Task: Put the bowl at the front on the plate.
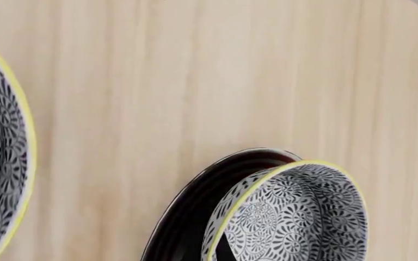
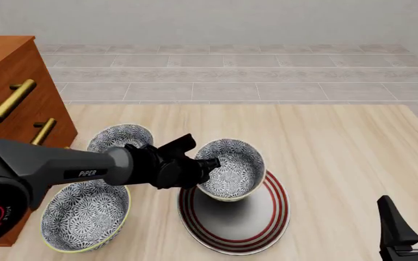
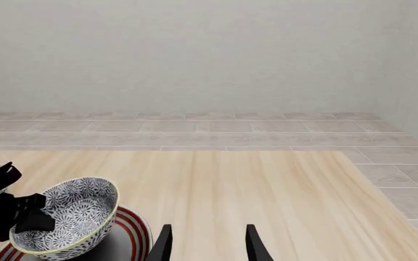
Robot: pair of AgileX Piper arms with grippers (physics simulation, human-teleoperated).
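The bowl (image 2: 231, 168), white with a dense dark floral pattern and a yellow-green rim, hangs tilted over the red-ringed plate (image 2: 271, 220). My left gripper (image 2: 207, 163) is shut on the bowl's left rim. Whether the bowl's base touches the plate I cannot tell. The left wrist view shows the bowl (image 1: 296, 212) against the plate (image 1: 187, 209), with dark fingertips in sight at its rim. The right wrist view has the bowl (image 3: 71, 215) above the plate (image 3: 133, 231). My right gripper (image 2: 415, 217) stands open and empty at the table's front right, its fingers (image 3: 164, 244) apart.
Two look-alike bowls stand left of the plate, one at the back (image 2: 120, 137) and one at the front left (image 2: 85, 217). One of them fills the edge of the left wrist view (image 1: 2, 152). A wooden drawer cabinet (image 2: 13, 92) with brass handles stands at far left.
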